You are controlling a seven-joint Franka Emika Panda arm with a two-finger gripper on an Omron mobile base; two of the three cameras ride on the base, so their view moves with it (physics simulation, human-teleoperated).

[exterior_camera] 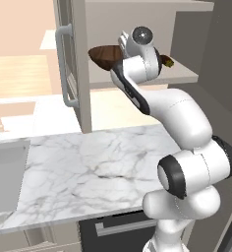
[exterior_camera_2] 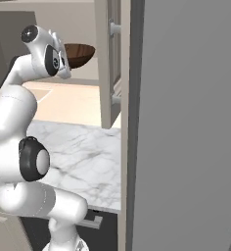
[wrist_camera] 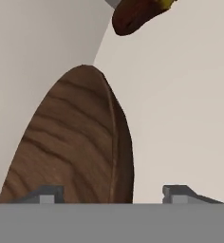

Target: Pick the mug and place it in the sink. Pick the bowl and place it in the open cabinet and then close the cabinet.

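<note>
The dark-brown wooden bowl point(exterior_camera: 103, 55) point(exterior_camera_2: 80, 53) sits inside the open upper cabinet at shelf point(exterior_camera: 183, 74) height, slightly tilted. In the hand view the bowl point(wrist_camera: 76, 142) lies close ahead on the left, against the beige cabinet interior. My gripper point(wrist_camera: 114, 192) is open: the left fingertip stands in front of the bowl, and the right fingertip point(wrist_camera: 180, 192) is well clear of its rim. The cabinet door point(exterior_camera: 71, 59) point(exterior_camera_2: 110, 63) is swung open, with its silver bar handle point(exterior_camera: 64, 64) facing me. The sink point(exterior_camera: 5, 172) is at the far left of the counter. The mug is out of view.
A small dark-brown lump with a yellow tip point(exterior_camera: 165, 61) point(wrist_camera: 133, 16) lies on the shelf behind the hand. The marble counter point(exterior_camera: 98, 167) spreads below. A tall grey panel point(exterior_camera_2: 186, 122) blocks the right side. A dark drawer front point(exterior_camera: 118, 226) sits under the counter.
</note>
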